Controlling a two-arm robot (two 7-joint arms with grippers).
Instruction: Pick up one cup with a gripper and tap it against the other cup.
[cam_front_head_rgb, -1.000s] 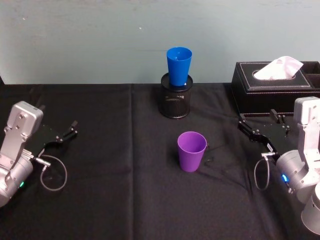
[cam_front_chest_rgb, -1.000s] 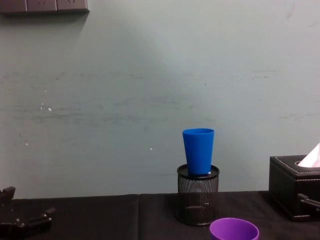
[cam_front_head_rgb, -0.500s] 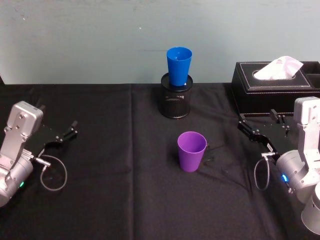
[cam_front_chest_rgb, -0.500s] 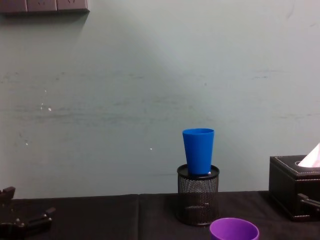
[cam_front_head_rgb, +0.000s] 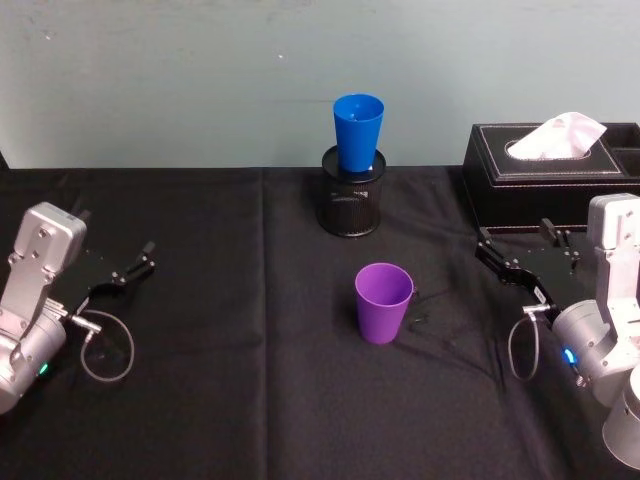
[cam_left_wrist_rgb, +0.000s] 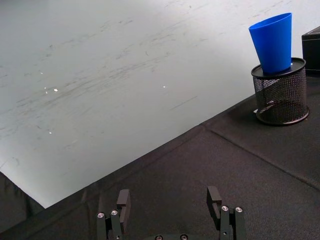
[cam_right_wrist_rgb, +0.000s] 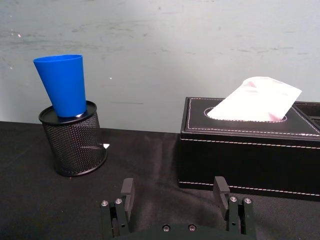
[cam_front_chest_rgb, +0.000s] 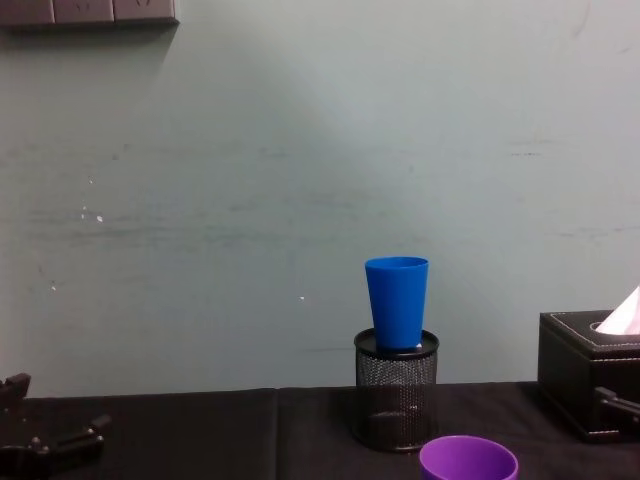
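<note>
The purple cup stands upright and alone on the black cloth near the table's middle; its rim shows in the chest view. Behind it, the blue cup sits upright on top of an upturned black mesh pen holder. My right gripper rests open at the right, well to the right of the purple cup, with nothing between its fingers. At the far left lies my left gripper, also open and empty. Both wrist views take in the blue cup.
A black tissue box with white tissue stands at the back right, just beyond the right gripper. A pale wall closes off the table's far edge. Black cloth covers the table between the left gripper and the purple cup.
</note>
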